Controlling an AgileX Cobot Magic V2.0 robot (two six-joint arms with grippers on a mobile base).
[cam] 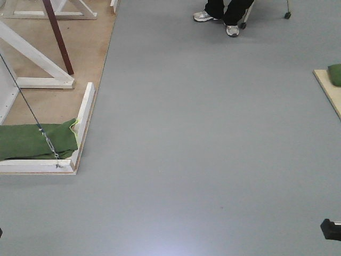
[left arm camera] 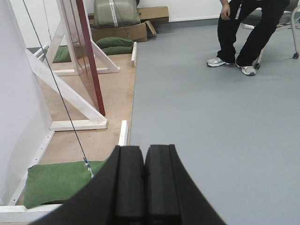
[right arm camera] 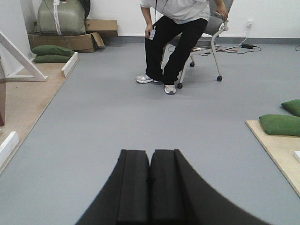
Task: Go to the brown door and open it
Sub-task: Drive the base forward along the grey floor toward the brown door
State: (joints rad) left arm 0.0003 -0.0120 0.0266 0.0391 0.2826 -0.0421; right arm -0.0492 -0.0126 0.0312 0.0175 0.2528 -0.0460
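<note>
The left claw point(left arm camera: 146, 187) is closed, its two black pads pressed flat together with nothing between them. It hangs above the grey floor point(left arm camera: 211, 122), just beside the edge of a low plywood platform point(left arm camera: 110, 79). The right claw point(right arm camera: 150, 187) is closed the same way, pads touching and empty, over bare floor.

Ahead and to the left of the left claw a green cushion point(left arm camera: 56, 180) lies on the near corner of the platform, and a thin cable point(left arm camera: 56, 79) runs down to a fitting at it. Beyond it stands the brown door point(left arm camera: 90, 61), seen almost edge-on. It is upright on the platform, held between slanted white frame braces point(left arm camera: 70, 93). The front view shows only its lower edge point(cam: 57, 37), at the top left and well apart from the robot. The handle cannot be made out.

Farther back a cardboard box point(left arm camera: 126, 32) sits against the wall. A seated person point(right arm camera: 173, 42) on a wheeled chair point(right arm camera: 211, 37) is across the floor.
</note>
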